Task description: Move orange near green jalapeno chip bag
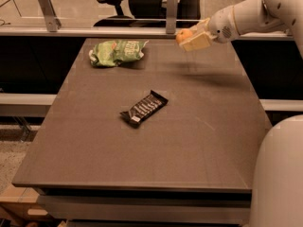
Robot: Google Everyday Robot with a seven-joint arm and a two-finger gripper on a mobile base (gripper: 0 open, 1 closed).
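- Pincer (188, 38) is hanging in the air above the far right part of the surface (199, 141). It is clamping the orange (183, 34) between its cream-coloured fingers (198, 42). The fruit is peeking out at the tip, clear of the surface, with a faint shadow lying below it.
- The green jalapeno chip bag (116, 52) is lying flat near the far left corner of the surface. Its long axis is running roughly left to right across the view, and its right end is pointing towards the pincer.
- From the pincer, the bag is sitting off to the left in the view and lower down, well apart, with only bare surface between the two. The coming move is turning on this relation, so I am judging that it is calling for travel leftward along the far edge, then a descent beside the bag's right end.
- The arm (246, 15) is reaching in from the upper right, its white forearm sloping down and leftward and its wrist aiming the pincer towards the bag's side.
- The black candy bar wrapper (144, 109) is lying diagonally near the middle of the surface, closer to the camera than both orange and bag, and seemingly out of the direct path.
- By my reading, the orange is lifted and the placing is not yet done. Letting go too high is risking a roll, since the fruit is round.
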